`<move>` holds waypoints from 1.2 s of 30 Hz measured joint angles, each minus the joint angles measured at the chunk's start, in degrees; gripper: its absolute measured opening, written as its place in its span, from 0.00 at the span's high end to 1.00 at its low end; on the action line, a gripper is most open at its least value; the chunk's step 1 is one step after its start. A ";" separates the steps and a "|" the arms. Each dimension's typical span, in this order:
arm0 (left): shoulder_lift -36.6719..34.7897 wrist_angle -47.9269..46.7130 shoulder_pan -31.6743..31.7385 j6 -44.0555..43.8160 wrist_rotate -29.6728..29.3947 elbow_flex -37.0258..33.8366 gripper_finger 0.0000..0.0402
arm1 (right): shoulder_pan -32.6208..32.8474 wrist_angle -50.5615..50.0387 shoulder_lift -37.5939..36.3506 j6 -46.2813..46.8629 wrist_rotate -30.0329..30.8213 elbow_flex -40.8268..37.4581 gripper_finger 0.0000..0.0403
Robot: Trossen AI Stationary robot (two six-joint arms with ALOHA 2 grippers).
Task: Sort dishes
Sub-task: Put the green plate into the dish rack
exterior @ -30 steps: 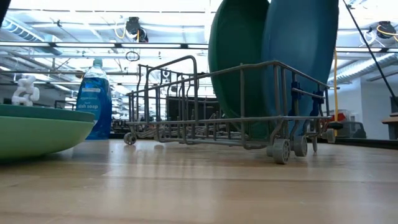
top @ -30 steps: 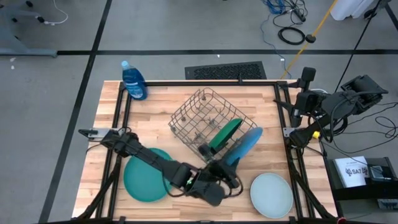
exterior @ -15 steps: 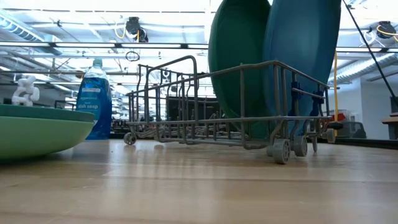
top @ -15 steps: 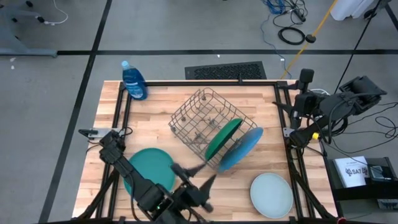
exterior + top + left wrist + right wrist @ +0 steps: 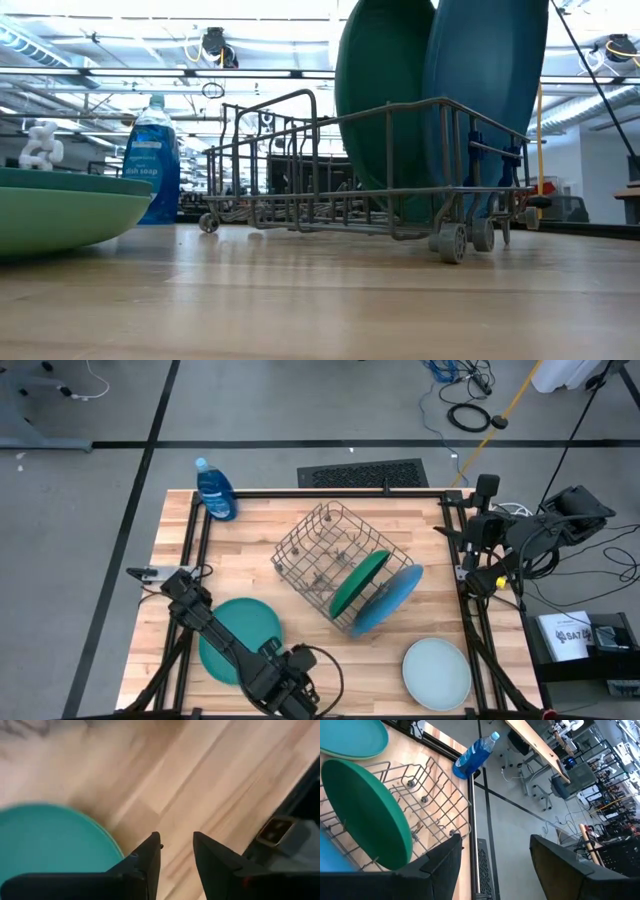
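A grey wire rack [image 5: 330, 555] stands mid-table. A dark green plate [image 5: 358, 582] and a blue plate [image 5: 392, 598] stand on edge in its near right corner, between the wires. A teal plate [image 5: 240, 640] lies flat at the near left, and a pale mint plate [image 5: 436, 672] at the near right. My left gripper [image 5: 176, 836] points down over bare wood just beside the teal plate's rim [image 5: 112, 845]; it is open, with a narrow gap and nothing in it. My right gripper [image 5: 495, 845] hangs open high over the table's right edge [image 5: 470, 545].
A blue dish-soap bottle [image 5: 215, 490] stands at the far left corner. Black frame rails [image 5: 300, 492] run along the table's edges. In the low view a dish's light green underside [image 5: 60, 215] fills the left. Bare wood [image 5: 340, 670] lies between the two flat plates.
My left gripper has drawn back from the rack's near corner, by the blue plate, toward the table's near edge and a little left, and has tipped from nearly level to pointing down. The plates in the rack stay standing.
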 joint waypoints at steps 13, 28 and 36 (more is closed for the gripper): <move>0.08 6.35 -3.18 -7.11 15.41 -17.40 0.56 | 0.00 -0.48 -0.01 0.01 -2.83 0.00 0.44; 0.08 15.98 -3.22 -6.30 15.61 -25.12 0.77 | 0.00 -0.48 -0.01 0.00 -2.95 0.00 0.44; 0.08 17.49 -0.55 0.59 15.68 -21.53 0.99 | 0.00 -0.46 -0.01 0.00 -2.84 0.00 0.44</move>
